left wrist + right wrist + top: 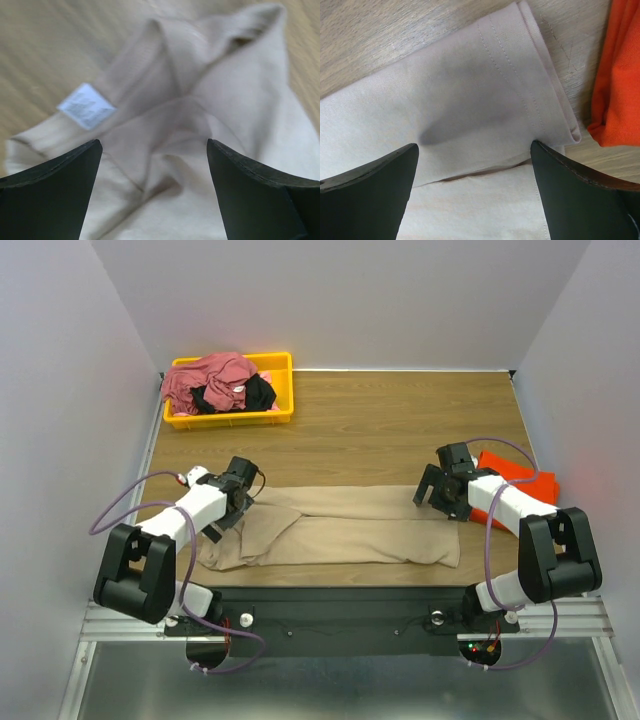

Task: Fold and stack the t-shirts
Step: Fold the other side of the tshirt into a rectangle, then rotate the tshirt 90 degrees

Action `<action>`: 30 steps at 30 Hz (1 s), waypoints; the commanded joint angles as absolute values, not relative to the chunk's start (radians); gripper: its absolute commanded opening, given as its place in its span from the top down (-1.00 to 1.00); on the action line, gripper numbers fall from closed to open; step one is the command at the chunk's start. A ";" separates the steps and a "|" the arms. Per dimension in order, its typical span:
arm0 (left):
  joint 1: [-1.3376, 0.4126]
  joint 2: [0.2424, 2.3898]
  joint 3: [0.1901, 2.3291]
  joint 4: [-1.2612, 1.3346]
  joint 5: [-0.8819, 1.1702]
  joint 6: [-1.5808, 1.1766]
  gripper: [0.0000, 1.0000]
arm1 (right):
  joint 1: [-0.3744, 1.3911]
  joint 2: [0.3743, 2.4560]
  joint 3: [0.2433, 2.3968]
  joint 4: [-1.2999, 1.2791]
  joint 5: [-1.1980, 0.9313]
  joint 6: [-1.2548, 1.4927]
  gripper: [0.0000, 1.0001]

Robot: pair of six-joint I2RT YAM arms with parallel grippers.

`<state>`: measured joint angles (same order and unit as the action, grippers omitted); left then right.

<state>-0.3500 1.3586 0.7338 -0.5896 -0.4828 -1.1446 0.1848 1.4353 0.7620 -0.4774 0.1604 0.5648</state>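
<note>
Left gripper [152, 195]: fingers spread, holding nothing, above the collar end of the tan t-shirt [350, 525].
Right gripper [475, 195]: fingers spread, holding nothing, above its hem end.
Tan t-shirt: folded lengthwise into a band along the near edge; cross folds probably remain.
Orange t-shirt [525, 480]: folded at the right edge, just beside the hem.
Remaining: rose-red t-shirt [210, 375] and black t-shirt [258, 392] heaped in the yellow bin [230, 420], far-left corner.
Open room: bare wood mid-table.
</note>
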 commanded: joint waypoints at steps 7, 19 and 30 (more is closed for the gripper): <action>-0.314 1.211 0.819 -0.738 -0.554 -1.120 -0.97 | 0.190 1.390 0.787 -0.453 0.144 0.526 -1.00; -0.388 1.268 0.769 -0.287 -0.207 -0.877 -0.97 | 0.215 1.428 0.891 -0.439 0.054 0.528 -1.00; -0.445 1.624 0.804 -0.127 -0.175 -0.839 -0.97 | 0.270 1.597 0.835 -0.379 0.047 0.551 -1.00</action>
<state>-0.4500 1.5459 0.8215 -0.1791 -0.2047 -0.8543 0.2619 1.5780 0.8875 -0.3893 0.0509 0.5293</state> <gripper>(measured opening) 0.982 0.996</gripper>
